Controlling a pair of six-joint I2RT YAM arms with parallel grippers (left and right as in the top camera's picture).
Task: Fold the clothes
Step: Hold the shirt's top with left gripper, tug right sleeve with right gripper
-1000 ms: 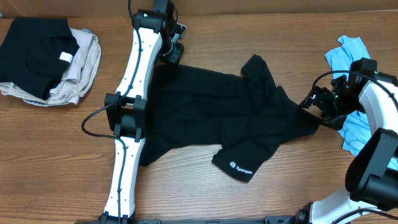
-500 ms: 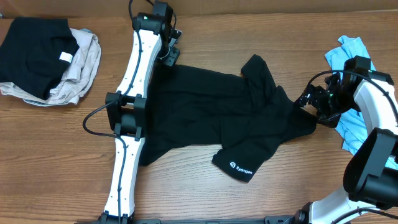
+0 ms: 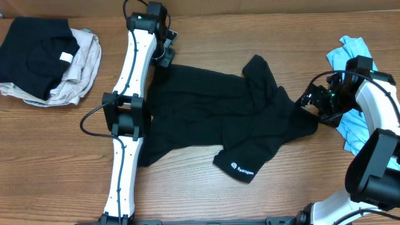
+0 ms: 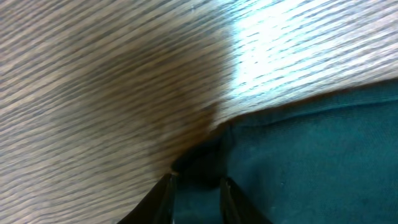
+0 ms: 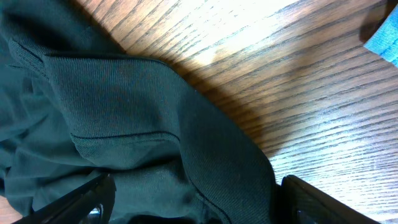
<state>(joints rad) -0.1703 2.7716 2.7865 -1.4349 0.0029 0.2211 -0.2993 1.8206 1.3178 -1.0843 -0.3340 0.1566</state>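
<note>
Left gripper point(image 4: 196, 186) clamps the one black shirt point(image 3: 212, 112); right gripper point(image 5: 198, 200) gapes over it

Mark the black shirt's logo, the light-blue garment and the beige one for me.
black shirt's logo point(image 3: 243, 170): overhead view, on the white print.
light-blue garment point(image 3: 351, 50): overhead view, on its upper, uncovered part.
beige garment point(image 3: 86, 65): overhead view, on its exposed right side.

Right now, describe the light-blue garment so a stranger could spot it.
Go to the right edge of the wooden table, past the big black shirt. Partly hidden by the white robot arm lies a crumpled garment, the only light-blue one; the rest are black or beige.
</note>
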